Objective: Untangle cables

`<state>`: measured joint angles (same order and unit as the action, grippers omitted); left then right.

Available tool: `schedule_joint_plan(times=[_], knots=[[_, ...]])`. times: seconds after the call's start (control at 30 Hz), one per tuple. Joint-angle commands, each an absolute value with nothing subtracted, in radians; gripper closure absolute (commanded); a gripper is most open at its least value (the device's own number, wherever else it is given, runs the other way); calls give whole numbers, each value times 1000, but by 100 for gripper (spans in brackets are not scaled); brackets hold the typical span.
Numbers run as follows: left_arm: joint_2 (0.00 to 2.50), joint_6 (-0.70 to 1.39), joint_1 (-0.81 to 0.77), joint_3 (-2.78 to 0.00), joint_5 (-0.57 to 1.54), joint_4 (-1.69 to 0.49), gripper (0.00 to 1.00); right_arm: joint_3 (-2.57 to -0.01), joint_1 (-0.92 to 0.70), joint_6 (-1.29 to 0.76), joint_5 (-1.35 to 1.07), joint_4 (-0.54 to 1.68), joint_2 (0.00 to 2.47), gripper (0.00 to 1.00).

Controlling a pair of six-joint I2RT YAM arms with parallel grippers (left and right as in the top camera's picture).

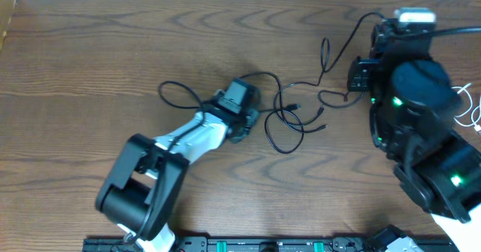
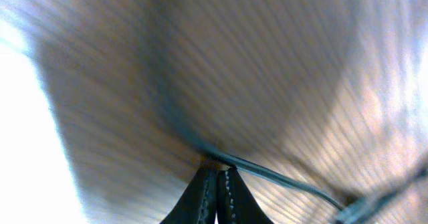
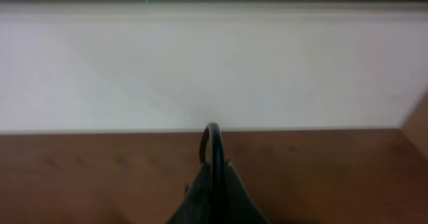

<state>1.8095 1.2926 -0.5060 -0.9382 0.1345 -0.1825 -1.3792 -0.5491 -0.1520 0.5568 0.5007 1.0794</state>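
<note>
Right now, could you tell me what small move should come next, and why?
Probably draw the left gripper gently away from the right gripper: both are shut on the black cable, whose loops cross between them.

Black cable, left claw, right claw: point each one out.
black cable (image 2: 281,178), left wrist view, stretch leading away from the claw.
left claw (image 2: 219,170), left wrist view, between its fingertips.
right claw (image 3: 214,165), right wrist view, between its fingertips.

A dark wood-grain table (image 1: 90,56) fills the view — a pale wall (image 3: 200,63) rises behind its far edge.
</note>
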Motion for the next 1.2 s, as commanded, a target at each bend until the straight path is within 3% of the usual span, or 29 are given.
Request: schedule_joint_plan(times=[0.0, 0.27, 0.43, 0.63, 0.87, 1.17], knots=[[1779, 1120, -405, -889, 33, -294, 93, -1392, -524, -136, 471, 422, 986, 99], [1695, 957, -223, -891, 168, -459, 92, -1392, -482, -99, 352, 272, 910, 99], [1687, 877, -211, -1090, -10, -832, 85, -1392, -447, -99, 299, 144, 910, 99], [1687, 774, -224, -1303, -19, -1073, 84, -1394, -417, -99, 226, -86, 910, 99], [1697, 775, -308, -1296, -12, -1080, 84, -1394, -341, 85, 294, -293, 917, 99], [1699, 788, -472, -1296, -8, -926, 83, -1394, -229, 15, 410, -316, 934, 99]])
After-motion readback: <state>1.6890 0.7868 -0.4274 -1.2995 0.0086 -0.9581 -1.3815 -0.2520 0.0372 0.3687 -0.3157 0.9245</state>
